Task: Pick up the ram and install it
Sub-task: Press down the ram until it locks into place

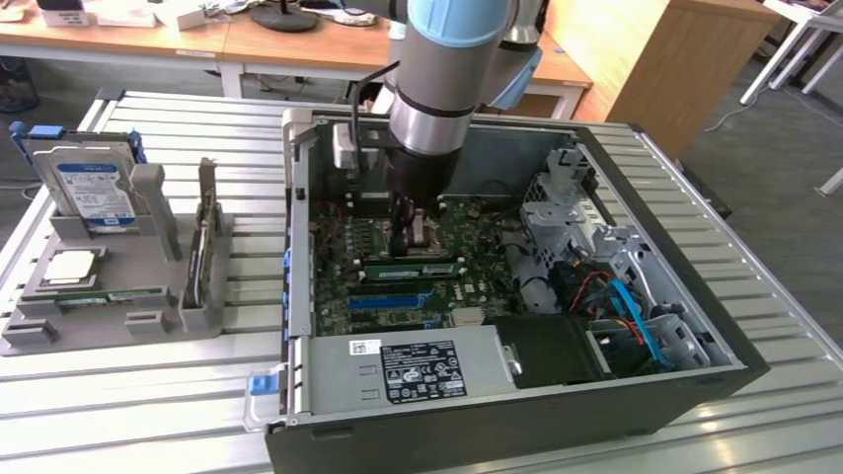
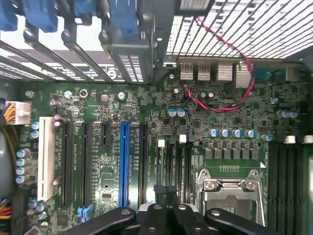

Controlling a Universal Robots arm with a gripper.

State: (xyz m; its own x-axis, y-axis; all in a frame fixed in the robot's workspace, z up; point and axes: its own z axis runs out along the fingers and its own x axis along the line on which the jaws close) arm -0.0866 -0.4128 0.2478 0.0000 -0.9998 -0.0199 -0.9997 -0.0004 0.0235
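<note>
My gripper (image 1: pixel 411 225) hangs inside the open computer case (image 1: pixel 737 375), low over the motherboard (image 1: pixel 475 267) and beside the CPU socket (image 1: pixel 419 240). Its fingertips (image 2: pixel 165 190) are pressed together with nothing visible between them, above the black memory slots (image 2: pixel 173 166) next to the socket (image 2: pixel 230 191). One green ram stick (image 1: pixel 113 296) lies in the grey fixture (image 1: pixel 79 321) at the exterior view's left. A second green stick (image 1: pixel 411 267) stands in a slot just in front of the socket.
A hard drive (image 1: pixel 93 188) and a CPU (image 1: pixel 73 267) sit on the fixture. Inside the case are the power supply (image 1: pixel 409 370), a drive cage (image 1: pixel 567 207), blue cables (image 1: pixel 626 306), a blue slot (image 2: pixel 123 161) and a red wire (image 2: pixel 220 105).
</note>
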